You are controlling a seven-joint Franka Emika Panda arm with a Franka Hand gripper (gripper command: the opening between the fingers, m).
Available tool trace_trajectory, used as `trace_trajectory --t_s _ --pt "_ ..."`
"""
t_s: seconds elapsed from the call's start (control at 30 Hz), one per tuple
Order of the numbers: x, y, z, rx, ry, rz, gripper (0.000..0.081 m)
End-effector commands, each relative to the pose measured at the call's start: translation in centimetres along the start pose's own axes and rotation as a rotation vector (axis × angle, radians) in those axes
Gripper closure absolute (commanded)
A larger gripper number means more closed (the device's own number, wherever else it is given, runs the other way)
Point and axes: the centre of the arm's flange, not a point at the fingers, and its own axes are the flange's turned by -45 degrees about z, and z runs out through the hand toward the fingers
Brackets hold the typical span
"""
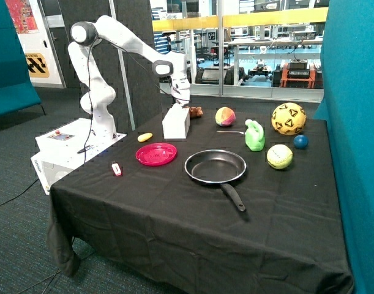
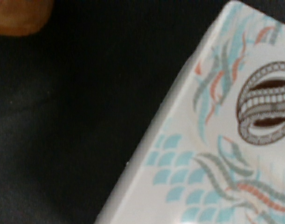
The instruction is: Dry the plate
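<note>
The red-pink plate (image 1: pixel 156 154) lies flat on the black tablecloth, between a white box (image 1: pixel 175 122) and the table's front. My gripper (image 1: pixel 177 103) is directly over the top of the white box, behind the plate and apart from it. In the wrist view the box's patterned white top (image 2: pixel 217 154) fills one side, very close, with black cloth (image 2: pixel 77 121) beside it. The plate does not show in the wrist view.
A black frying pan (image 1: pixel 215 166) with a long handle sits beside the plate. Around them are a yellow item (image 1: pixel 145 137), a small red-white object (image 1: pixel 116 169), a brown toy (image 1: pixel 196 112), a green jug (image 1: pixel 254 135) and several balls (image 1: pixel 289 118).
</note>
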Motion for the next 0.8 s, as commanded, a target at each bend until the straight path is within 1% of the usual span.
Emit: trace_trajectory --t_s 0.0,0.03,0.07,0.1,0.13,0.17,0.2,0.23,0.33,0.77 --pt "-0.3 0.7 0.5 -0.0026 -0.0009 0.024 0.0457" --pt "-0.3 0.8 0.5 -0.0026 -0.0009 0.027 0.0476" --pt "-0.5 1.0 0.6 -0.0026 -0.0009 0.039 0.0555" --pt "-0.5 1.1 0.6 -0.0026 -0.0009 0.039 0.0595" --pt "-0.6 1.2 0.6 -0.0026 -0.0009 0.039 0.0615" --pt "-0.7 1.4 0.6 -0.0026 -0.0009 0.056 0.0711" --pt "-0.8 1.6 0.6 -0.0026 -0.0009 0.062 0.076" --pt "-0.9 1.7 0.6 -0.0026 -0.0009 0.065 0.0784" --pt "-0.9 1.8 0.5 -0.0026 -0.0009 0.067 0.0805" --pt "-0.4 1.3 0.7 -0.0026 -0.0009 0.058 0.0808"
